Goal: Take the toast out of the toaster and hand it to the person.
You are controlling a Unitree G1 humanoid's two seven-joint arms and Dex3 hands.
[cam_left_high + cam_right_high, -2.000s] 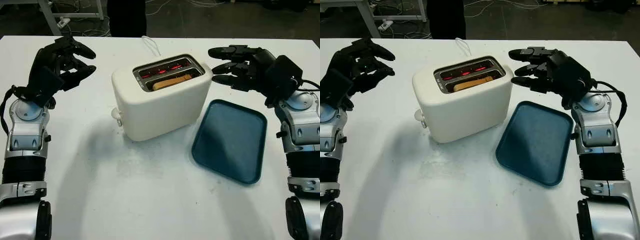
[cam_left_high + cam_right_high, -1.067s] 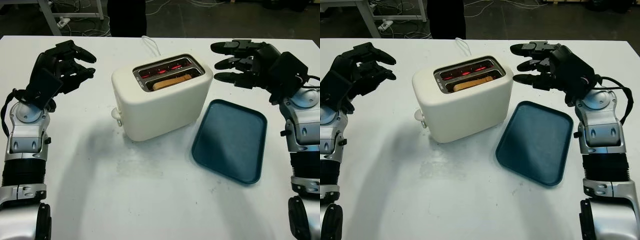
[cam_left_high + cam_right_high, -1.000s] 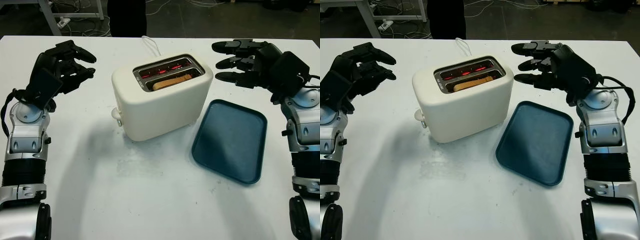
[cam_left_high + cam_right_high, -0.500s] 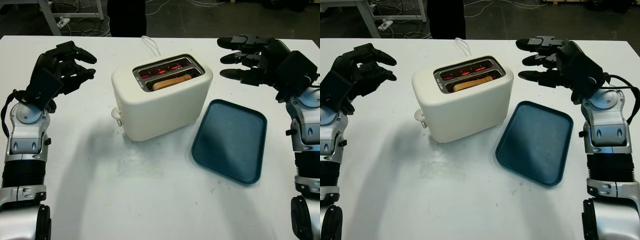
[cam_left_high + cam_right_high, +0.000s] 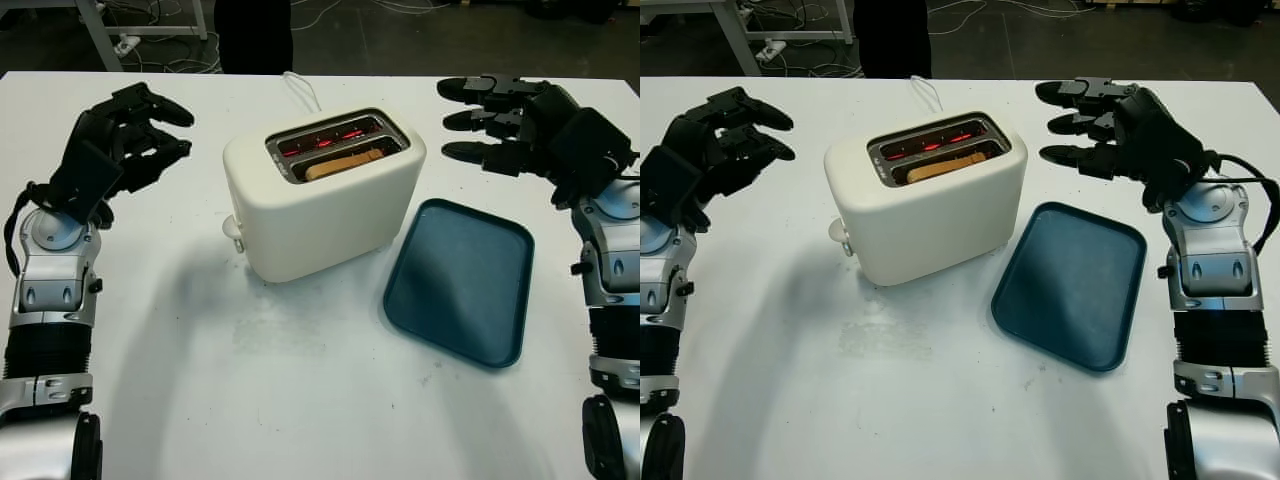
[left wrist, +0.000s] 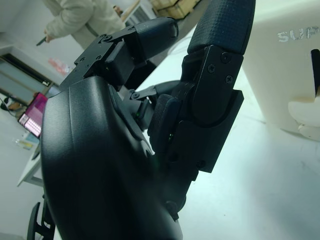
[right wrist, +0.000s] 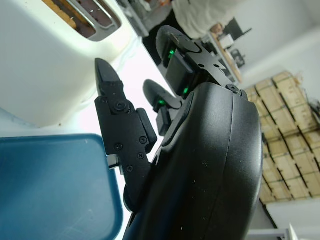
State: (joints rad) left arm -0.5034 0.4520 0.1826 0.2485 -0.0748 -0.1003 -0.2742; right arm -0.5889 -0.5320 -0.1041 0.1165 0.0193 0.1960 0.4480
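A cream toaster (image 5: pixel 325 200) stands mid-table, with a slice of toast (image 5: pixel 345 163) low in its near slot. The far slot (image 5: pixel 325 138) glows red. My right hand (image 5: pixel 452 120) is open, held off the toaster's right end and beyond the tray, fingers pointing at the toaster with a gap between. My left hand (image 5: pixel 168 128) hovers left of the toaster, fingers curled and holding nothing. A person in dark trousers (image 5: pixel 252 35) stands behind the table's far edge. The left wrist view shows a person in a light jacket (image 6: pixel 80 17).
A dark blue tray (image 5: pixel 460 280) lies on the white table (image 5: pixel 300 400) to the right of the toaster. The toaster's white lever knob (image 5: pixel 233 232) sticks out at its left end, and its cord (image 5: pixel 300 90) runs to the far edge.
My right hand has drawn back from the toaster's right end, rising and moving right. The left hand has barely shifted. The toast stays in its slot.
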